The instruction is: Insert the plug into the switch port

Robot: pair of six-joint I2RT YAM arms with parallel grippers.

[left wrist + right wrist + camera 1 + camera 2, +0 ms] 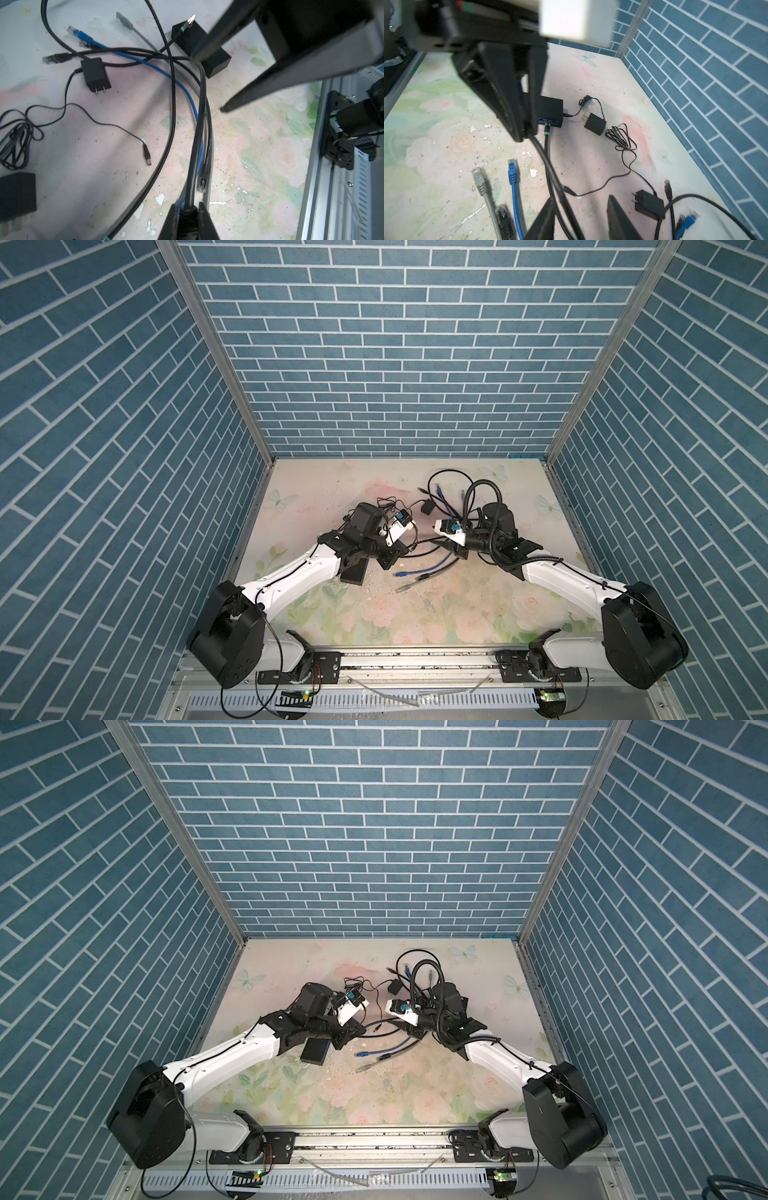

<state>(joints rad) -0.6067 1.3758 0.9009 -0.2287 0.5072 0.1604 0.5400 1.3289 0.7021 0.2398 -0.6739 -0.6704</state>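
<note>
Left tool (pixel 187 204) clenched on the black cable (pixel 200 116) — right tool (pixel 580 198) released, jaws apart around it — switch (pixel 552 106) lies left on the desk (pixel 332 481).

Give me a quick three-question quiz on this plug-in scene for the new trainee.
1. True or false: the left end effector is open and empty.
2. The right end effector is: A) shut, holding nothing; B) parted, with the black cable running between its jaws; C) hidden in every view.
3. What colour are the ports on the switch?
Key: 1 false, it is shut on the black cable. 2 B. 3 blue.
</note>
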